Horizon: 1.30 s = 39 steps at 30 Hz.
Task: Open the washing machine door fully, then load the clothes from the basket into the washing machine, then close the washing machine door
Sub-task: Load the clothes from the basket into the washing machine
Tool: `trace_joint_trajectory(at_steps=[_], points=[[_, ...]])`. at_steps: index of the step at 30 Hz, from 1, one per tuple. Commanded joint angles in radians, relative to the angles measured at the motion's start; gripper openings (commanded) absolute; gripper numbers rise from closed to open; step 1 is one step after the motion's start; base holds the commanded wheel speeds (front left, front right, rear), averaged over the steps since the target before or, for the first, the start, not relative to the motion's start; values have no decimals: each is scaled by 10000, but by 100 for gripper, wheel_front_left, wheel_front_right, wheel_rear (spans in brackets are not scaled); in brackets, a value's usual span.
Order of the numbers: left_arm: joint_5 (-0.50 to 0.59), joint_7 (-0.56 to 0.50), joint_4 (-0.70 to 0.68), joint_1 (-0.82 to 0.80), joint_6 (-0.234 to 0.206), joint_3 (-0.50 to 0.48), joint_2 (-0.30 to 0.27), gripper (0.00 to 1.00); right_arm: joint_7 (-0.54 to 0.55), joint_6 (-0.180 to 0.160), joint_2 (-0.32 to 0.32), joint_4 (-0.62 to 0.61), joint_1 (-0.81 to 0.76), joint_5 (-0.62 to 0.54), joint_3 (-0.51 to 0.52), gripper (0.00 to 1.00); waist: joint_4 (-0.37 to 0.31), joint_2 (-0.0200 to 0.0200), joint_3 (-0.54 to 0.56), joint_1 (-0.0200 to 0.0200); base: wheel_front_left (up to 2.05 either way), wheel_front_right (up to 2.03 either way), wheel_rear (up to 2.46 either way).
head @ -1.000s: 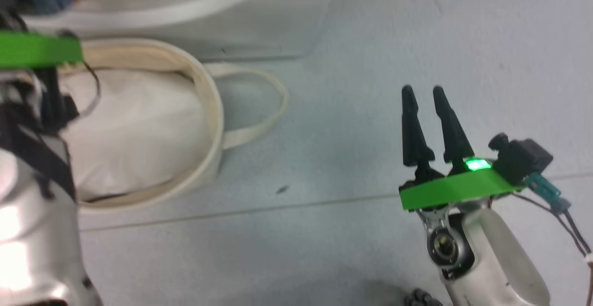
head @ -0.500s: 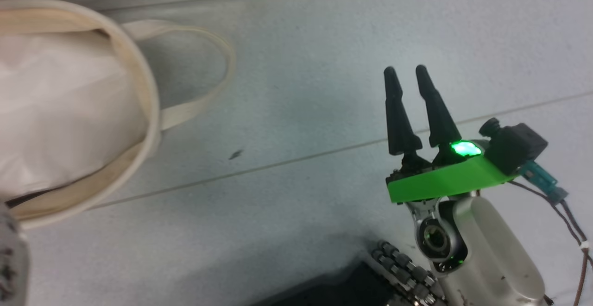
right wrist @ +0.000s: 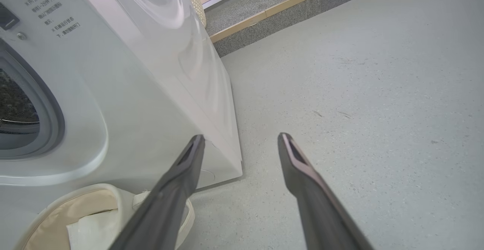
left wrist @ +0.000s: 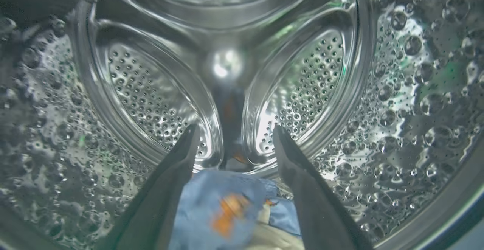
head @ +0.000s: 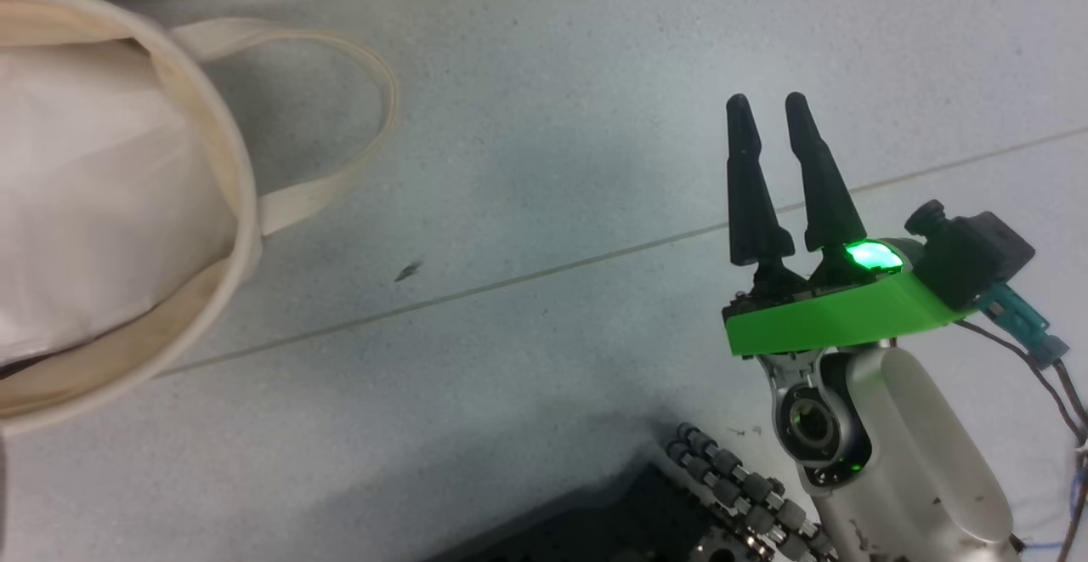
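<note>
The blue-and-orange patterned garment point(left wrist: 223, 208) lies crumpled at the bottom of the steel drum point(left wrist: 397, 91), just below and between the fingers of the left gripper point(left wrist: 235, 128). It is blurred, with no clear long axis. Those fingers stand spread wide and clasp nothing; whether the cloth brushes them I cannot tell. The left arm is much the nearer, so its next move is likely straight back out. The right gripper point(head: 767, 103), also spread and empty, hangs over the floor point(head: 544, 162), well apart from the basket point(head: 242, 205).
</note>
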State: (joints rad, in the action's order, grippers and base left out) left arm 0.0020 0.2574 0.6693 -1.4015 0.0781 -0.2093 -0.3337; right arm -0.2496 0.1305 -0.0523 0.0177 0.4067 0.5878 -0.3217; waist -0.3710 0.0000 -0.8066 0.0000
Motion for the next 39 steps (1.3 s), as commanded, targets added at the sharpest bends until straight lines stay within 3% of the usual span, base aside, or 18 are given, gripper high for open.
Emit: trace_joint_trajectory(at_steps=[1, 16, 22, 34, 39], points=[[-84, 43, -550, 440, -58, -35, -258, 100, -122, 2, 20, -249, -175, -125, -165, 100, 161, 0, 243, 0, 0, 0, 0], [-320, 43, -2060, 5814, 197, 453, 1645, 100, -122, 2, 20, 73, -363, -828, -86, 100, 1746, 0, 2767, 0, 0, 0, 0], [-431, 43, -2696, 7696, 75, 572, 2423, 100, -122, 2, 20, 453, -771, -1125, 20, 100, 2375, 0, 3909, 0, 0, 0, 0], [-890, 44, -3865, 10320, -256, 1012, 2822, 100, -122, 2, 20, 955, -1615, -1308, 256, 100, 2966, 0, 5784, 0, 0, 0, 0], [-1757, 44, -4330, 11215, -537, 971, 2831, 100, -122, 2, 20, 1092, -2016, -1199, 310, 100, 2997, 0, 6445, 0, 0, 0, 0]])
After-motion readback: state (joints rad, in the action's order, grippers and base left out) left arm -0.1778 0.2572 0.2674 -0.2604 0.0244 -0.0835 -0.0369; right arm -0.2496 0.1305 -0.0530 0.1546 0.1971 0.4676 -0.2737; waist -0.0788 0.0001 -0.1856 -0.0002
